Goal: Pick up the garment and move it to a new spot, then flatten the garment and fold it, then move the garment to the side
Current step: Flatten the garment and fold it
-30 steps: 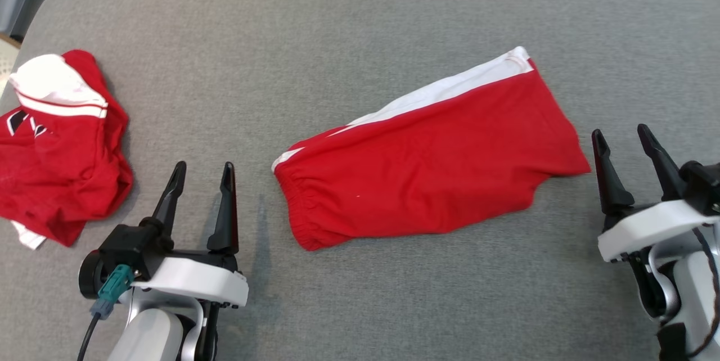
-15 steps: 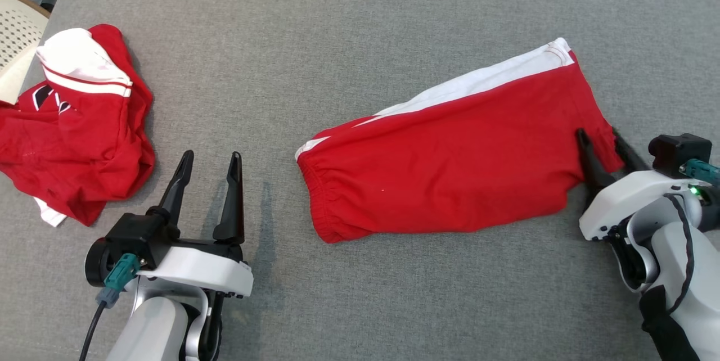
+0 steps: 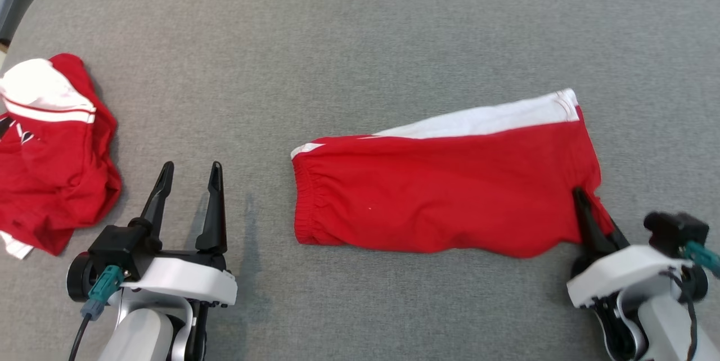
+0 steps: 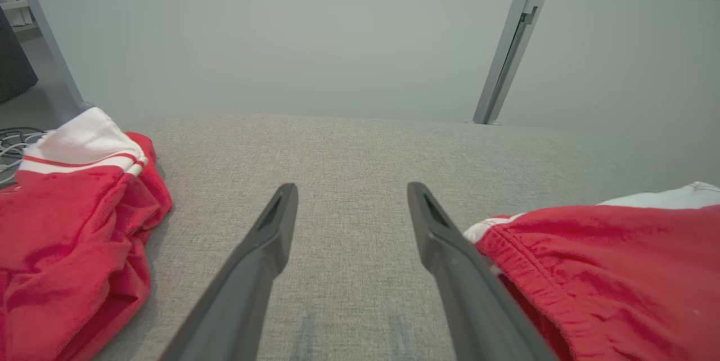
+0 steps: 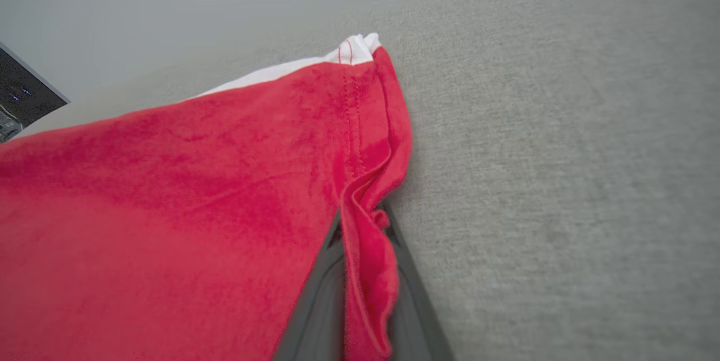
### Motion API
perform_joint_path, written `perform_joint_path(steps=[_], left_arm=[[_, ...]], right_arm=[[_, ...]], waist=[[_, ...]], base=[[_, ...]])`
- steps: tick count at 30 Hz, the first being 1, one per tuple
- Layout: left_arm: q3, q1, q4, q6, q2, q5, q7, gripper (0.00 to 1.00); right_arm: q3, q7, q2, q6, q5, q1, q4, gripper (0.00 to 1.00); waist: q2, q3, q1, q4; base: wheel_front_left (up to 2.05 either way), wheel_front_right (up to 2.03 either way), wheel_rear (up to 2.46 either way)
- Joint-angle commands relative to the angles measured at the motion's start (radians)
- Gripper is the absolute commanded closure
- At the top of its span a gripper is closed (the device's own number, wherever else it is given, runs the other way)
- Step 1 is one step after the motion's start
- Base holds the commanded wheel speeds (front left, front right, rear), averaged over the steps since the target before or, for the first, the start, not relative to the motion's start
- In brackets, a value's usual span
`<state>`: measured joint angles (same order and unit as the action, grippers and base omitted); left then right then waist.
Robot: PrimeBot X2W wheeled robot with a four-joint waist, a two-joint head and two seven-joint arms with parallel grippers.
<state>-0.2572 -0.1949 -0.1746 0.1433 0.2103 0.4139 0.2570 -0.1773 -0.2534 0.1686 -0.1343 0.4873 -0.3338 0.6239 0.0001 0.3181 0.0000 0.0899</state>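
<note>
Head view: garment (image 3: pixel 439 198) lay right of centre on the grey surface (image 3: pixel 349 40), long axis left-right, waistband pointing left. Your right gripper (image 3: pixel 590 206) was clamped on its near right hem corner, and your left gripper (image 3: pixel 191 165) stood apart. Left wrist view: the waistband sat just beside its fingers (image 4: pixel 433 231). Right wrist view: hem fold was pinched.

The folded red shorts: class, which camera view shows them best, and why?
The head view: the whole shorts lie in it, waistband to leg hem. The left wrist view catches the waistband end; the right wrist view, the hem corner pinched in the right gripper.
</note>
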Motion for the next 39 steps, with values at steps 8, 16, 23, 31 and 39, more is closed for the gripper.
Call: perform_joint_path(steps=[8, 16, 23, 31, 39], left_arm=[[0.003, 0.028, 0.033, 0.013, 0.024, 0.002, -0.017, 0.00], [-0.001, 0.042, 0.056, 0.022, 0.038, 0.002, -0.033, 0.00], [-0.010, 0.053, 0.068, 0.028, 0.041, 0.004, -0.045, 0.00], [-0.022, 0.059, 0.075, 0.033, 0.036, 0.008, -0.049, 0.00], [-0.039, 0.044, 0.069, 0.029, 0.023, 0.010, -0.045, 0.00]], right_arm=[[0.100, 0.004, -0.018, 0.008, 0.008, 0.182, -0.020, 1.00], [0.150, 0.007, -0.039, 0.008, -0.011, 0.211, -0.050, 1.00], [0.142, 0.024, -0.046, 0.006, -0.041, 0.181, -0.119, 1.00], [0.020, 0.158, -0.072, 0.003, -0.116, 0.105, -0.395, 1.00], [-0.254, 0.292, -0.104, 0.003, -0.087, -0.013, -0.512, 1.00]], waist=[[-0.0001, -0.021, 0.0000, -0.049], [-0.0001, -0.030, 0.0000, -0.064], [-0.0001, -0.040, 0.0000, -0.067], [-0.0001, -0.059, 0.0000, -0.066], [-0.0001, -0.072, 0.0000, -0.031]], base=[[0.00, 0.00, 0.00], [0.00, 0.00, 0.00], [0.00, 0.00, 0.00], [0.00, 0.00, 0.00], [0.00, 0.00, 0.00]])
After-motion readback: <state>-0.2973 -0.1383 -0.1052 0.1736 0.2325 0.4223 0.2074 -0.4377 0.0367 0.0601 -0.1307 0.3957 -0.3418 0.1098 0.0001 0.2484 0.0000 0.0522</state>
